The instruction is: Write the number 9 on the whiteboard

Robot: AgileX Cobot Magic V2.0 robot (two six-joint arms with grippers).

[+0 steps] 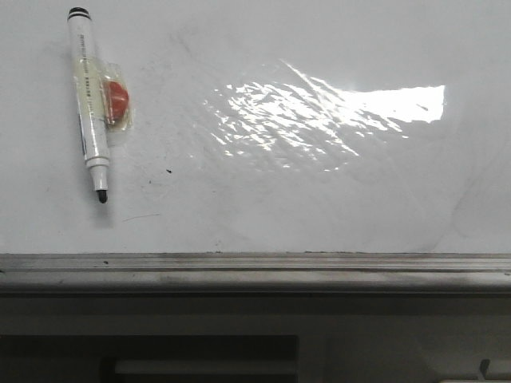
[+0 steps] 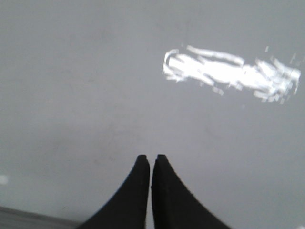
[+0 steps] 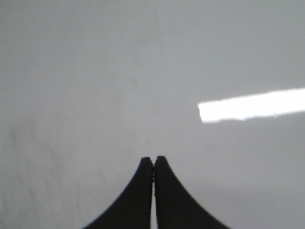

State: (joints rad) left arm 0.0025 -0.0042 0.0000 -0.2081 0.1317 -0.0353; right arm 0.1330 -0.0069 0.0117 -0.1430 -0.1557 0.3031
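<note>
The whiteboard [image 1: 319, 199] is lying flat and filling most of the front view, with a bright patch of glare [image 1: 335, 112] shining across its middle and a scuffed grey metal rail [image 1: 255, 267] running along its near edge. No drawn 9 is showing on it; only a tiny dark speck [image 1: 168, 171] and a faint scratch [image 1: 140, 215] are marking the surface.

A marker [image 1: 88, 100] is resting on the board at its far left, tip uncapped and pointing toward the rail, with an orange-red round piece [image 1: 116, 98] taped against its barrel.

The left end effector [image 2: 151, 157] is hovering over bare board with its fingers pressed together, pinching nothing; glare is lying ahead of its tips. The right end effector [image 3: 153, 158] is hanging likewise, fingers pressed together and empty, over plain white surface. Neither wrist view is showing the marker, so its place relative to either cannot be told.
</note>
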